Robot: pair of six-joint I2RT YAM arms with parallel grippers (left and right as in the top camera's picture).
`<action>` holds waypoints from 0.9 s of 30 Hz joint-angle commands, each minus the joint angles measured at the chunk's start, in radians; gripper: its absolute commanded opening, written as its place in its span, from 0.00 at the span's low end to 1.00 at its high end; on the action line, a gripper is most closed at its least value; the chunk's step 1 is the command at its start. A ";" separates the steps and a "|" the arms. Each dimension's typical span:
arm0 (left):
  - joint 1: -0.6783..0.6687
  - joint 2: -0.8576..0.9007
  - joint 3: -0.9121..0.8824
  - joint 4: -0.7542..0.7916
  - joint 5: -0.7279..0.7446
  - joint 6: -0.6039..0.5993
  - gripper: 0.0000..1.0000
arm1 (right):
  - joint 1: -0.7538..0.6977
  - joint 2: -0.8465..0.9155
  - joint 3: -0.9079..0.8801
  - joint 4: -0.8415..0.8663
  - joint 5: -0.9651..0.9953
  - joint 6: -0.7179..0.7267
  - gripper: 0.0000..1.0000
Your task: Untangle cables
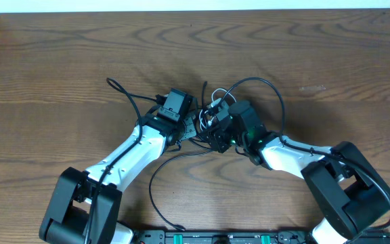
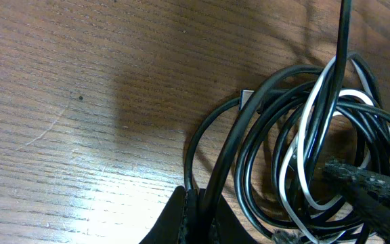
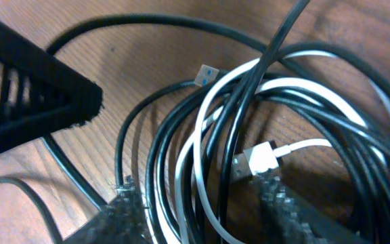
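Wooden table (image 1: 59, 61) seen from above; two white-and-black arms reach inward, the left gripper (image 1: 196, 126) and right gripper (image 1: 215, 130) meeting at a small tangle of cables (image 1: 214, 103) mid-table; black loops trail outward on both sides.

— Where do the cables (image 1: 210, 112) lie?
— Mid-bench, bunched in one tangled coil: thin glossy black loops (image 2: 276, 129) crossing over and under each other on the wood.
— All black?
— No, a white strand (image 3: 205, 129) winds through the coil and ends in a white plug (image 3: 257, 159) lying inside it. A silver plug with a blue insert (image 3: 205, 73) pokes out at the coil's far edge.
— Any slack?
— One black loop (image 1: 274, 91) arcs out near and left. Another black strand (image 2: 342, 41) rises straight up out of the coil.
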 commanded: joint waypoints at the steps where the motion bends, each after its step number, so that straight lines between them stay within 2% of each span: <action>1: 0.006 0.006 -0.004 -0.004 -0.013 -0.008 0.08 | 0.008 0.017 -0.005 0.005 0.015 -0.021 0.47; 7: 0.006 0.006 -0.004 -0.004 -0.013 -0.008 0.08 | 0.008 0.020 -0.005 -0.013 0.029 -0.021 0.45; 14: 0.006 0.006 -0.004 -0.004 -0.013 -0.008 0.08 | 0.008 0.020 -0.005 -0.016 0.020 -0.020 0.18; 15: 0.006 0.006 -0.004 -0.004 -0.013 -0.008 0.08 | 0.008 0.020 -0.005 -0.016 0.016 -0.019 0.01; 22: 0.006 0.006 -0.004 -0.004 -0.013 -0.008 0.08 | -0.025 -0.004 -0.004 0.006 -0.059 0.007 0.01; 27: 0.006 0.006 -0.004 -0.004 -0.013 -0.008 0.08 | -0.131 -0.119 -0.004 0.001 -0.332 0.086 0.01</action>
